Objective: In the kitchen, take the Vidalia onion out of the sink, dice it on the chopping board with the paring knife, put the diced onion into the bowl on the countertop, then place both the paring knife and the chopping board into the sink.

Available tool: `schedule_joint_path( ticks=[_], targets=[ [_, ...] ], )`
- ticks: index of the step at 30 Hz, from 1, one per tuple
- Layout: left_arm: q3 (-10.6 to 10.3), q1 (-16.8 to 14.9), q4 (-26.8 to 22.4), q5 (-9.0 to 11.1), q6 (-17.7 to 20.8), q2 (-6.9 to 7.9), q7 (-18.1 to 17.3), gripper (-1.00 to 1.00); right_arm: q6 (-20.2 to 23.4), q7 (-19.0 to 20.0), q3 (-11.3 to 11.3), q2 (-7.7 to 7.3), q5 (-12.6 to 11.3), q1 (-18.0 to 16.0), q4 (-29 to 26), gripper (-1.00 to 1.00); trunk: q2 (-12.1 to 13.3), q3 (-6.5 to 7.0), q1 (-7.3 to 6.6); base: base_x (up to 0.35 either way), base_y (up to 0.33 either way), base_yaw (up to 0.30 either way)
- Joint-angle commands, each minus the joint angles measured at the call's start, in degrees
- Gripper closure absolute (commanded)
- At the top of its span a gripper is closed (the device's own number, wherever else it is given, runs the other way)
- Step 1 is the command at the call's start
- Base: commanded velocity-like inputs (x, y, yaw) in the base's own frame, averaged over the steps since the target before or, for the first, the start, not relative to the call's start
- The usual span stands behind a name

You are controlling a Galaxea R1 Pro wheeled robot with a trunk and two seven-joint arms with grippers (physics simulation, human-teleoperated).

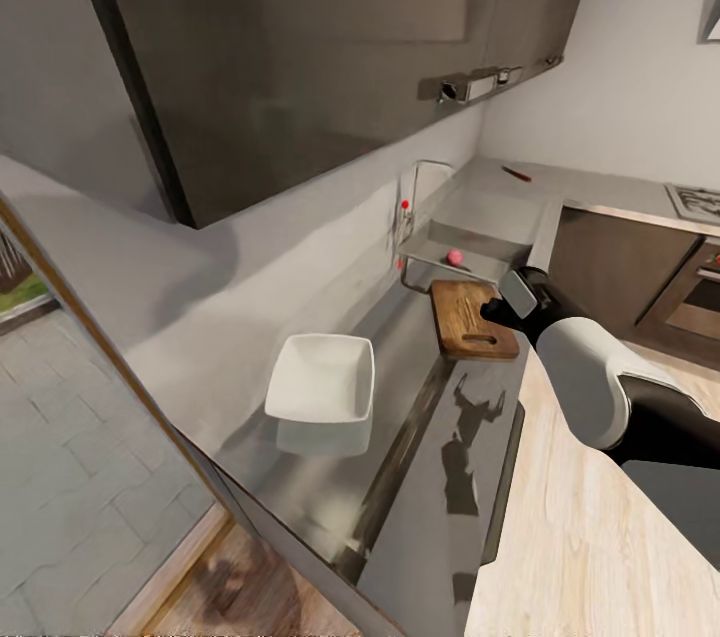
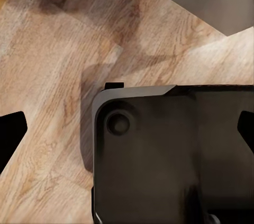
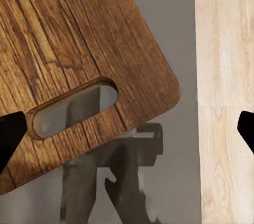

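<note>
We look down along the counter (image 1: 440, 477), which runs away from us toward 12 o'clock. The chopping board (image 1: 468, 315) lies flat on it, just before the sink (image 1: 470, 239), with its slot hole at the near end. We judge this place to be practical: the board is close to the basin, so the onion has only a short way to go.

The onion (image 1: 456, 257) is the small pinkish ball that rests in the sink, near the tap with the red knob (image 1: 405, 205). The white bowl (image 1: 322, 379) stands on the counter at about 8 o'clock from the board, well apart from it. A small reddish object on the far counter, at about 1 o'clock from the sink, may be the paring knife (image 1: 516, 173), but it is too small to be sure.

Our right end effector (image 1: 492, 309) hangs over the near right corner of the board. In the right wrist view the two dark fingertips (image 3: 11, 135) stand wide apart at the two edges, with nothing between them, so it is open and empty. The slot of the board lies under it there. The onion is beyond it, at about 11 o'clock, across the board.

The left end effector (image 2: 127, 129) is also spread and empty; under it we see the wooden floor (image 2: 47, 65) and a dark part of the robot.

We think the reach to the onion is not yet made.
</note>
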Motion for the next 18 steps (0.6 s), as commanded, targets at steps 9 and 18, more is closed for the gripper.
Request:
schedule_joint_path(
  ticks=[9,18],
  targets=[
    [-0.01,-0.01,-0.01,-0.01,-0.13,0.00,-0.01,-1.00,0.10,-0.45,0.05,-0.27,-0.64,-0.04,-0.04,-1.00,-0.11,-0.93,0.03,0.000,0.000,0.000],
    [-0.01,-0.01,0.00,-0.01,-0.13,0.00,-0.01,-1.00,0.10,-0.45,0.05,-0.29,-0.66,-0.04,0.02,-1.00,-0.11,-1.76,0.03,0.002,0.000,0.000]
  ],
)
